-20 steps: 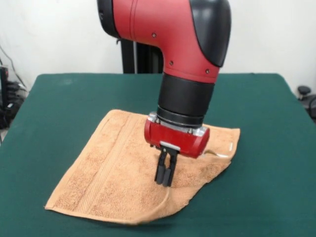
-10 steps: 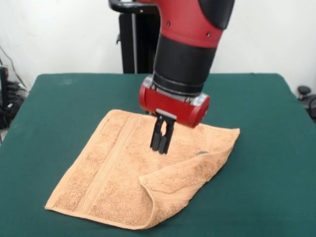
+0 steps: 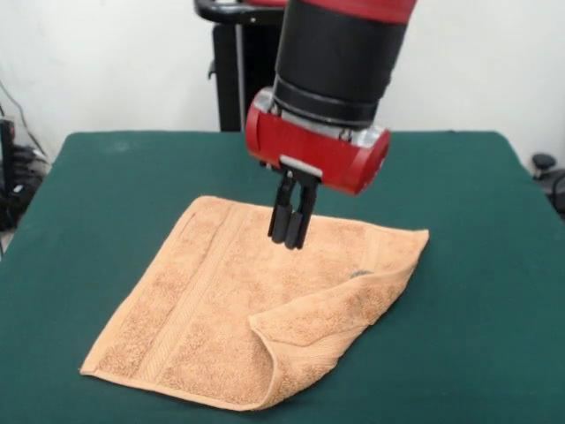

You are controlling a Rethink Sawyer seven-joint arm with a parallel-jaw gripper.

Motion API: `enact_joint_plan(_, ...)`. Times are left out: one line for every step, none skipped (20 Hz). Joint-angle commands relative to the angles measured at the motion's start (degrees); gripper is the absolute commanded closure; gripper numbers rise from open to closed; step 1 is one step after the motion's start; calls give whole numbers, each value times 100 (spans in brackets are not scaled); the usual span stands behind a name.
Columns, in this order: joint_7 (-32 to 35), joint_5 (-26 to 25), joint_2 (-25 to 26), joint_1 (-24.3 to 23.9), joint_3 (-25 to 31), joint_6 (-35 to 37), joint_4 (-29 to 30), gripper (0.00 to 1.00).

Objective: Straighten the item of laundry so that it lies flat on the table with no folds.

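Jaws (image 3: 290, 241) pinched together, empty, above 1 towel (image 3: 221, 309) with 1 folded corner.

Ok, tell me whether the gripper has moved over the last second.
Yes. The gripper has risen off the towel, with its fingers together.

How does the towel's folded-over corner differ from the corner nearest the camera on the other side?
The folded corner of the towel is doubled back onto the cloth, a raised flap with a rounded crease. The other near corner lies single-layer and flat on the table, ending in a point. Both are orange-tan terry.
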Motion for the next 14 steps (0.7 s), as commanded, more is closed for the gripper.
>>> enact_joint_plan(1513, 180, 186, 204, 126, 530, -158, 100)
enact_joint_plan(1541, 180, 214, 218, 147, 389, -85, 100)
enact_joint_plan(1571, 177, 246, 233, 161, 249, -19, 100)
enact_joint_plan(1615, 172, 282, 269, 168, 109, 50, 100)
enact_joint_plan(1649, 165, 311, 290, 171, -6, 105, 100)
enact_joint_plan(1690, 159, 352, 323, 179, -137, 174, 100)
enact_joint_plan(1719, 156, 381, 352, 198, -279, 263, 100)
enact_joint_plan(1733, 154, 407, 363, 210, -382, 317, 100)
enact_joint_plan(1738, 156, 431, 370, 229, -484, 371, 100)
enact_joint_plan(1780, 165, 458, 405, 233, -590, 425, 100)
enact_joint_plan(1809, 173, 482, 426, 234, -686, 474, 100)
enact_joint_plan(1855, 183, 501, 456, 231, -783, 528, 100)
enact_joint_plan(1880, 191, 507, 478, 221, -857, 569, 100)
enact_joint_plan(1900, 202, 515, 495, 221, -940, 621, 100)
